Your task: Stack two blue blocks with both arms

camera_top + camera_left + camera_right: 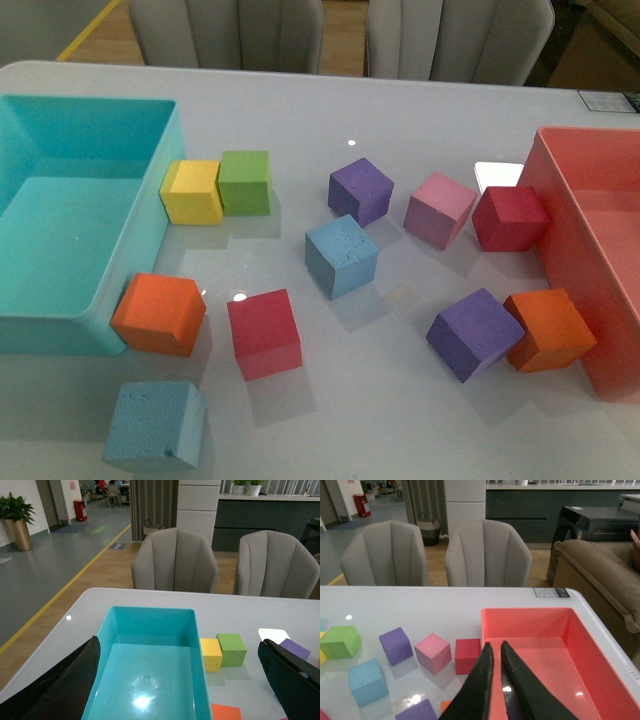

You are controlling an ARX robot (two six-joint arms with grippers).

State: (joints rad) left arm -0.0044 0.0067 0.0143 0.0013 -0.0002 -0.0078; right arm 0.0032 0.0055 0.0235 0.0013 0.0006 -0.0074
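Two blue blocks lie apart on the white table: one (341, 256) in the middle, also seen in the right wrist view (367, 681), the other (156, 425) at the near left corner. Neither arm shows in the front view. My left gripper (178, 642) hangs open with nothing between its fingers (65, 685), held up short of the turquoise bin, on the near side. My right gripper (496, 645) is shut on nothing, held up short of the coral bin (580, 645), on the near side. No blue block shows in the left wrist view.
Turquoise bin (140, 250) at left, coral bin (575, 260) at right. Scattered between them are yellow (192, 192), green (245, 182), purple (360, 190), pink (438, 209), dark red (509, 218), orange (158, 314), red (264, 333), purple (475, 334) and orange (548, 329) cubes.
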